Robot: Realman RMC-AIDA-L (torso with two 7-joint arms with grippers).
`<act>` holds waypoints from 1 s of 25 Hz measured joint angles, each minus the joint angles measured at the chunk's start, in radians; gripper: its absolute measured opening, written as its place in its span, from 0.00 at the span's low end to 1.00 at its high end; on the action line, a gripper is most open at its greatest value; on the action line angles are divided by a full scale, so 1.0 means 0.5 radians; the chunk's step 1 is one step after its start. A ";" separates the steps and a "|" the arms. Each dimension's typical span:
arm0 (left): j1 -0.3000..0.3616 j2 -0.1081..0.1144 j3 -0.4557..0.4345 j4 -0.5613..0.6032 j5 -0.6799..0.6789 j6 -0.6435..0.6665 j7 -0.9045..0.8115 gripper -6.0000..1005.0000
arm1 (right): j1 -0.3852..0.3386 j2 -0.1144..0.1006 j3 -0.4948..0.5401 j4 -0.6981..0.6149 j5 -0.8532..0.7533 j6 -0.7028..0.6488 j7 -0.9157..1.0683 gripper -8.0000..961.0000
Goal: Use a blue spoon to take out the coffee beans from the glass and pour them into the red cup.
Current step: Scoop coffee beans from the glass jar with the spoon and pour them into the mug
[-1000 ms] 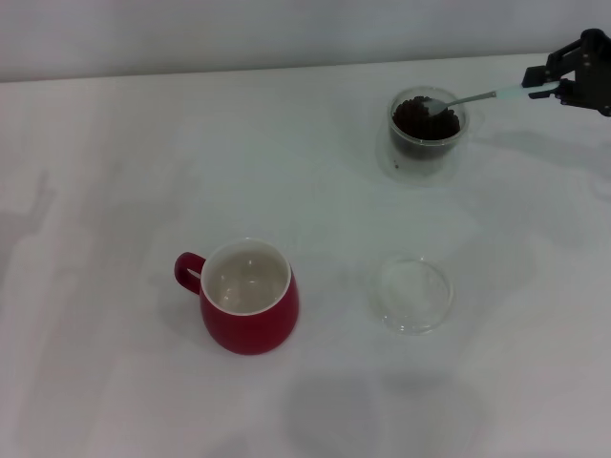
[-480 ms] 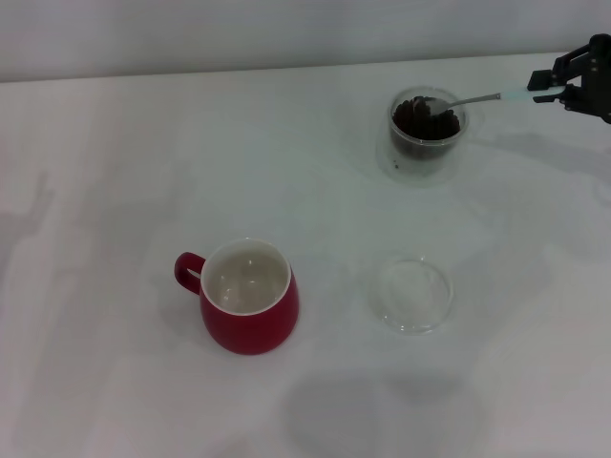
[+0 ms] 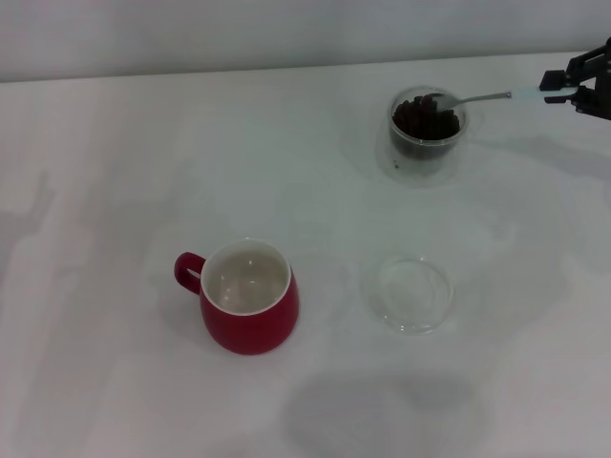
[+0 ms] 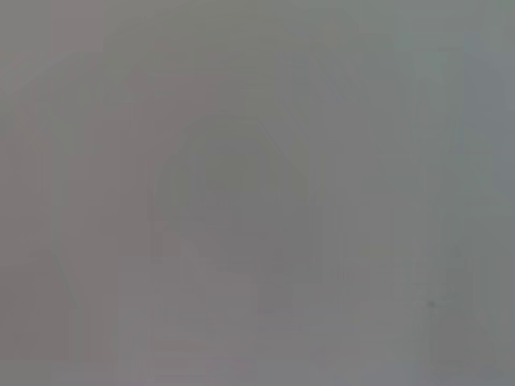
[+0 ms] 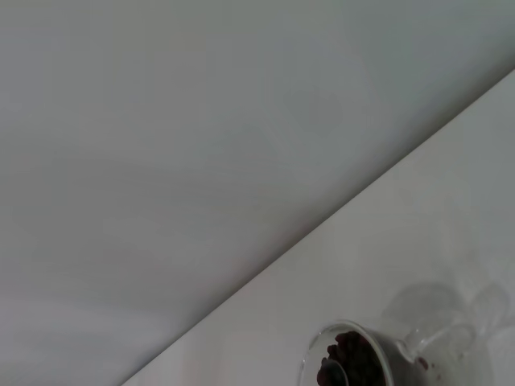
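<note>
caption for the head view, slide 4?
Right gripper holds the blue spoon with its bowl in the glass of coffee beans; red cup waits empty.

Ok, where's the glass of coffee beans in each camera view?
Head view: the glass sits far right on the table, spoon bowl inside.
Left wrist view: not in it.
Right wrist view: glass at the bottom edge.
Shared landmark: the dark coffee beans.
</note>
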 joint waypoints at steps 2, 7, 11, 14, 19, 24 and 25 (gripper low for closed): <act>0.000 0.000 0.000 0.000 -0.001 0.000 0.000 0.89 | -0.006 -0.002 0.002 0.000 0.000 -0.007 -0.002 0.18; -0.002 -0.003 0.000 0.000 -0.006 0.000 0.000 0.89 | -0.015 -0.003 0.002 0.000 0.022 -0.055 -0.005 0.18; -0.003 -0.005 0.000 0.000 -0.025 0.000 -0.001 0.89 | -0.016 -0.002 0.003 0.000 0.031 -0.131 -0.017 0.18; -0.004 -0.009 0.000 0.000 -0.043 0.000 0.000 0.89 | -0.025 0.009 0.000 0.000 0.069 -0.195 -0.036 0.18; -0.008 -0.013 0.000 0.011 -0.051 -0.002 0.001 0.89 | -0.029 0.022 -0.005 0.000 0.096 -0.295 -0.071 0.18; -0.010 -0.017 0.000 0.020 -0.053 -0.007 0.002 0.89 | -0.029 0.040 -0.005 0.000 0.094 -0.383 -0.111 0.18; -0.010 -0.017 0.000 0.022 -0.053 -0.009 0.002 0.89 | -0.028 0.043 -0.005 0.000 0.090 -0.405 -0.118 0.18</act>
